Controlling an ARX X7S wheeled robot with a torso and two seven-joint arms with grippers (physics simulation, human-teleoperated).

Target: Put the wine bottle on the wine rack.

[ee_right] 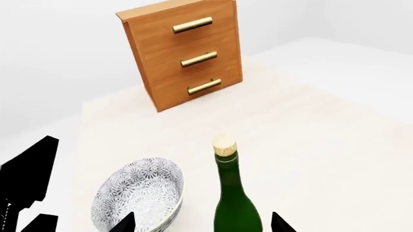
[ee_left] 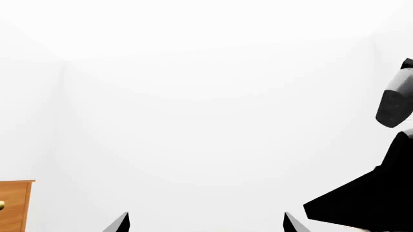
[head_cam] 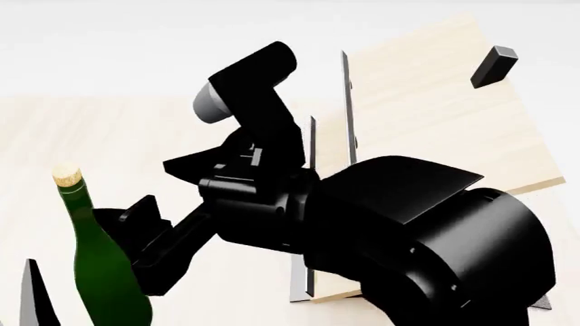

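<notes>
The wine bottle [ee_right: 237,203] stands upright on the pale table, dark green with a tan cork [head_cam: 66,176]. My right gripper [ee_right: 203,223] is open, and the bottle's body sits ahead of its two dark fingertips without touching either, nearer one of them. In the head view the right arm [head_cam: 272,197] reaches across to the bottle [head_cam: 104,272] at the lower left. The wine rack [head_cam: 426,115], slanted pale wood panels with a black peg [head_cam: 494,66], is behind that arm at the right. My left gripper [ee_left: 206,224] is open and empty, facing white walls.
A patterned bowl [ee_right: 139,193] sits on the table close beside the bottle. A brown cabinet [ee_right: 184,53] with brass handles stands at the table's far end; its corner [ee_left: 14,203] shows in the left wrist view. The right arm's bulky joint [head_cam: 435,251] hides the rack's lower part.
</notes>
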